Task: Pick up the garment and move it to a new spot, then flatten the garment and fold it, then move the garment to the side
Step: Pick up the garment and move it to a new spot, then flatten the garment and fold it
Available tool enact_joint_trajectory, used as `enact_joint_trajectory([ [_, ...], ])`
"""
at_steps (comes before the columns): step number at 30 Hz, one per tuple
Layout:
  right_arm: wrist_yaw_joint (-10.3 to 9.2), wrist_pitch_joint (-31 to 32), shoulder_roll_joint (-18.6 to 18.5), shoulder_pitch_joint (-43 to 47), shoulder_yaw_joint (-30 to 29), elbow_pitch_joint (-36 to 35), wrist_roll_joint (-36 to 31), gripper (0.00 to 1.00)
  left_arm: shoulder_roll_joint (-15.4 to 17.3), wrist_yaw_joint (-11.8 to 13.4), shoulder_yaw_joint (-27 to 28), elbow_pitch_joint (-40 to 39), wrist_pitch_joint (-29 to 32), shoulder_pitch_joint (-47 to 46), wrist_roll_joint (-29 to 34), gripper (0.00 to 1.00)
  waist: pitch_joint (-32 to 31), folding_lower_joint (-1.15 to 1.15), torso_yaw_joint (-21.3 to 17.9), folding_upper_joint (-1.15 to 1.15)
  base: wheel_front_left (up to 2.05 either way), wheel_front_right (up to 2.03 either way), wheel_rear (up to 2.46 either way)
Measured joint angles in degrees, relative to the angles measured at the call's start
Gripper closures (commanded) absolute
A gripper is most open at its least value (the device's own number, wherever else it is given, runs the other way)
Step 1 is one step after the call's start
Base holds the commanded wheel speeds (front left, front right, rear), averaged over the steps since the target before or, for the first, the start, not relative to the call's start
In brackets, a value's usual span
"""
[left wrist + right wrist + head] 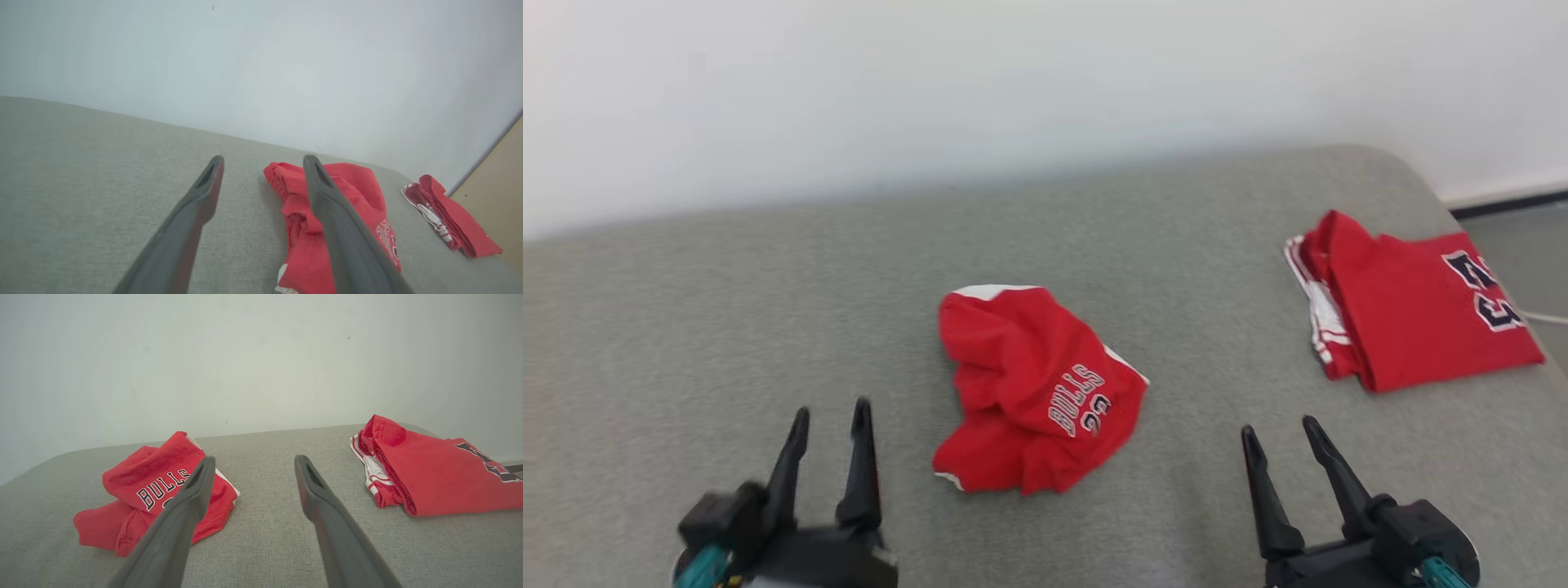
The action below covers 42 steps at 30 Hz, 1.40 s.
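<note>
**Near field: tools.** The left gripper (pixel 832 407) sits at the near edge of the grey padded surface (pixel 686 327). Its two dark fingers stand apart, with nothing between them. The right gripper (pixel 1277 425) sits level with it on the opposite side. Its fingers are likewise spread and hold nothing. Both sets of fingertips point away from the robot, toward the wall (pixel 1013 82).

**Middle field: task item.** The crumpled red garment (pixel 1033 392) lies on the padded surface between the two grippers, slightly ahead of their fingertips. It is to the right of the left gripper and to the left of the right gripper. Bare grey surface separates it from both, and the gap on the left-gripper side is the narrower one. "BULLS" lettering faces upward. In the left wrist view, the right-hand finger crosses in front of the garment. In the right wrist view, the left-hand finger overlaps its lettered part. Neither view shows any contact.

**Far field.** A second red garment (pixel 1413 310), folded flat, lies ahead of the right gripper and to its right, near the surface's far right corner. It is well apart from the crumpled garment. The pale wall stands behind the surface.
</note>
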Motion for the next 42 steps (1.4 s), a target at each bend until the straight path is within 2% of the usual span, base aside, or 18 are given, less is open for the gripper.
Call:
enact_joint_trajectory([
  [5, 0.00, -0.4, 0.0, 1.9, -2.3, 0.9, -0.1, 0.00, 0.4, -2.0, 3.8, -7.1, -0.2, 9.4, 8.4, 0.00, -1.6, -0.01, 2.9, 0.00, 0.00, 0.00, 0.00],
  [11, 0.00, -0.6, 0.0, 5.0, -4.3, 2.6, 0.0, 0.00, -1.1, -2.8, 10.2, -11.0, -0.2, 17.4, 12.2, 0.00, -3.2, -0.01, 5.5, 0.00, 0.00, 0.00, 0.00],
  [14, 0.00, -0.9, 0.0, 6.5, -5.6, 3.3, 0.0, 0.00, -1.6, -3.5, 11.6, -11.5, -0.2, 19.9, 14.0, 0.00, -3.9, -0.01, 6.5, 0.00, 0.00, 0.00, 0.00],
  [25, 0.00, -1.3, 0.0, 8.3, -6.5, 3.9, -0.1, 0.00, -2.3, -5.4, 13.2, -11.2, -0.2, 21.3, 16.7, 0.00, -5.5, -0.01, 8.0, 0.00, 0.00, 0.00, 0.00],
  [42, 0.00, -1.5, 0.0, 7.6, -4.8, 3.7, 0.3, 0.00, -2.5, -5.6, 12.2, -10.3, -0.2, 21.3, 17.9, 0.00, -4.1, 0.00, 7.1, 0.00, 0.00, 0.00, 0.00],
])
